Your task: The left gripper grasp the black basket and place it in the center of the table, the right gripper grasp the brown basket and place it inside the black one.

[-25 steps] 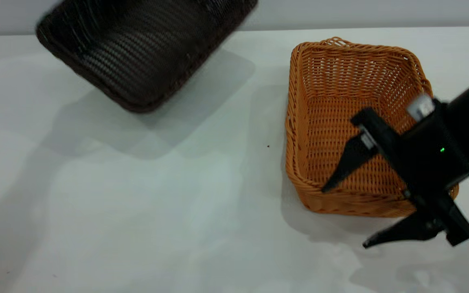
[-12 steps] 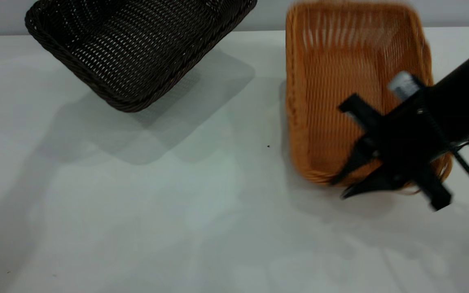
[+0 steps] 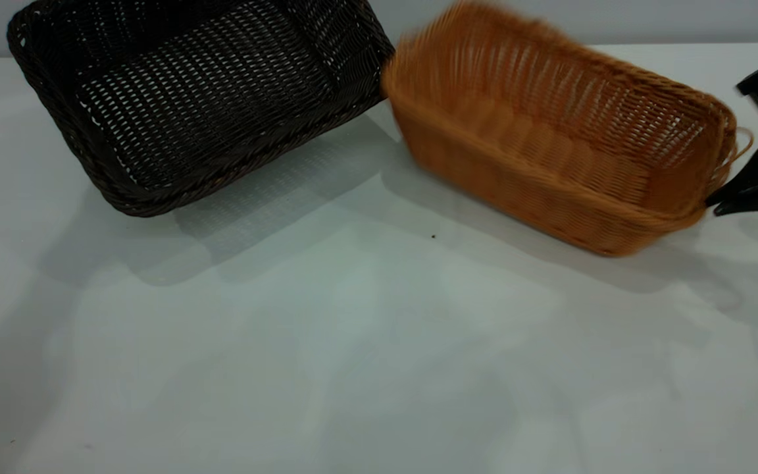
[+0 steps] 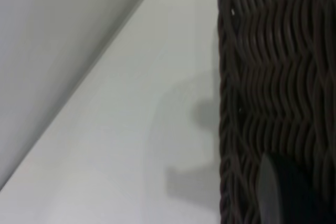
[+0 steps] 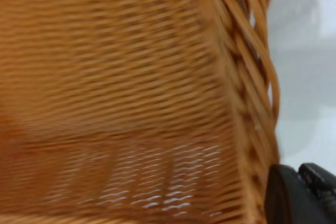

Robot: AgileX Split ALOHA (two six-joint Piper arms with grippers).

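The black basket [image 3: 201, 99] hangs tilted above the table [image 3: 353, 355] at the far left, casting a shadow below. My left gripper is out of the exterior view. In the left wrist view one of its fingers [image 4: 275, 190] lies against the black basket's weave [image 4: 273, 66], shut on its wall. The brown basket [image 3: 550, 138] is turned aslant at the far right, and its left end reaches the black basket's right corner. My right gripper [image 3: 721, 201] is shut just outside the brown basket's right short end beside the loop handle. Its finger [image 5: 294, 198] presses the braided rim [image 5: 247, 77].
The white tabletop stretches bare across the middle and front of the exterior view. A pale wall runs behind the table's far edge [image 3: 682, 43]. A tiny dark speck [image 3: 433, 236] lies near the table's middle.
The right gripper swung the brown basket round towards the black one and closed, ending at the right edge. The black basket shifted left and lower, turning.
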